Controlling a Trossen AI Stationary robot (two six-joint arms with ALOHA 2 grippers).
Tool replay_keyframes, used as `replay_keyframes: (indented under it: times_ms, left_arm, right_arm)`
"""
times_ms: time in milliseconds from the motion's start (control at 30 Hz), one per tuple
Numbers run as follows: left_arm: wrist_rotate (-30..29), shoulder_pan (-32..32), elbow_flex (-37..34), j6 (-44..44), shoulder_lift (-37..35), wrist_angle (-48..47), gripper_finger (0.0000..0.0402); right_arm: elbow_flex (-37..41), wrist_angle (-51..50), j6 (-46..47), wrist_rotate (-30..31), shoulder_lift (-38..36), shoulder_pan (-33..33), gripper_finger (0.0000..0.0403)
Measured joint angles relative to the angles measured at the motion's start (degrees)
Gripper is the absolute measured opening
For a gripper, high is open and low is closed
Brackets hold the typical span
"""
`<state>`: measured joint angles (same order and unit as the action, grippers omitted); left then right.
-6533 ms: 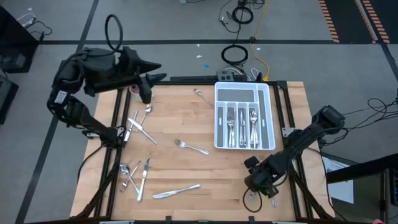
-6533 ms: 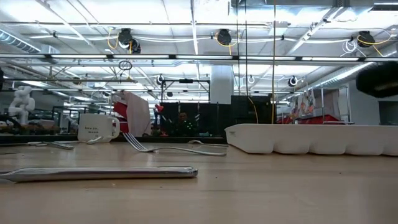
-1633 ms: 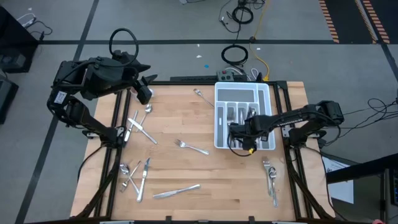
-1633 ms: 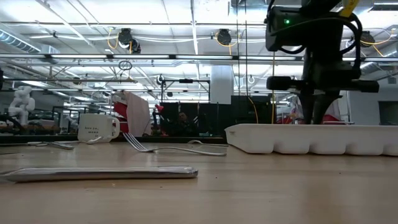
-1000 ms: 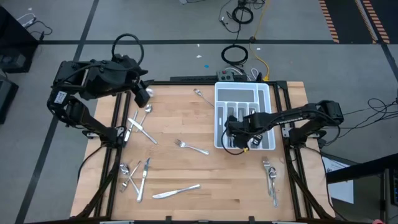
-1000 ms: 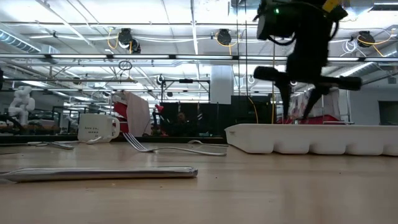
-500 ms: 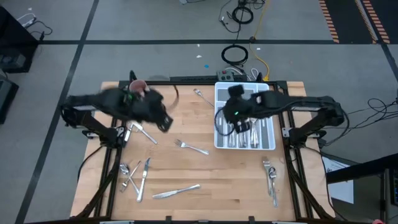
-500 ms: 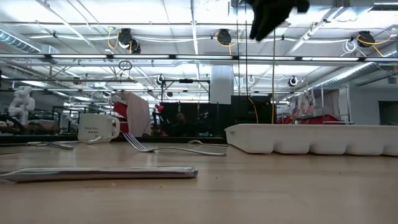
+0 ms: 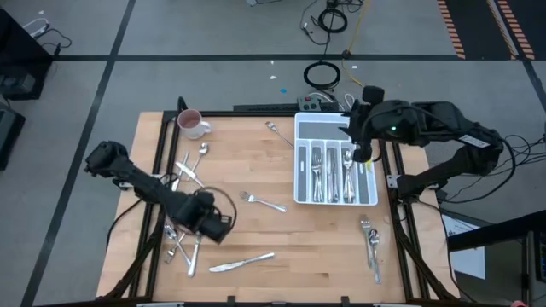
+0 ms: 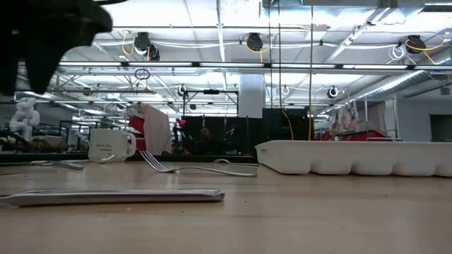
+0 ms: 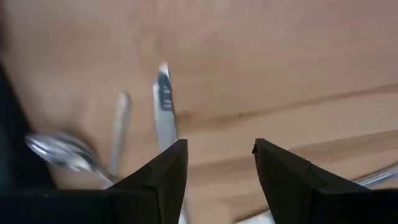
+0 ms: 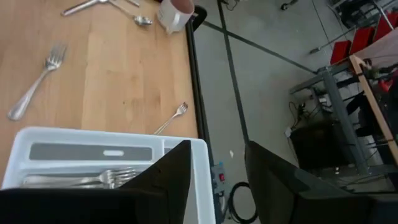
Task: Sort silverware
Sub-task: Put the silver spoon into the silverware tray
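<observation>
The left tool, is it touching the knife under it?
Apart. The left wrist view shows the left tool open, hanging above the knife on the wooden table.

Right gripper (image 12: 214, 171), fingers apart and empty, hangs above tray (image 12: 180, 149) holding forks (image 12: 93, 178); mug (image 12: 174, 14) at table's (image 12: 112, 74) edge.

One camera hangs overhead, looking straight down on the whole table (image 9: 281, 247). Another sits at tabletop height, facing the room. The wrist cameras peer close past their fingers. The white tray (image 9: 300, 162) shows overhead, low and from the right wrist.
</observation>
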<state>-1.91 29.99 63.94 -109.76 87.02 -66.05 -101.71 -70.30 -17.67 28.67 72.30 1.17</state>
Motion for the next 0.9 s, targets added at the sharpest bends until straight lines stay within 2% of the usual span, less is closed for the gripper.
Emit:
replay_keyframes:
  times_ms: [133,367,500,567,900]
  left_arm:
    - [0.3,4.1,-3.2,-8.9,0.0,8.3,0.0191]
    - [2.0,11.1,-5.0,-17.5,0.0,9.2,0.0191]
    - [2.5,13.8,-5.4,-19.0,0.7,9.8,0.0191]
    - [4.6,14.6,-5.5,-18.9,1.8,10.0,0.0191]
    - [6.4,15.5,-5.5,-16.9,8.3,13.7,0.0191]
  right_arm:
    - [0.0,-0.5,2.0,0.0,-0.8,0.0,0.0139]
    - [0.0,-2.8,3.5,-0.2,-0.2,0.0,0.0139]
    - [0.0,-2.7,3.5,-0.2,0.2,0.0,0.0139]
    - [0.0,-2.7,3.5,-0.3,0.2,0.0,0.0139]
    - [0.0,-2.8,3.5,-0.5,0.3,0.0,0.0139]
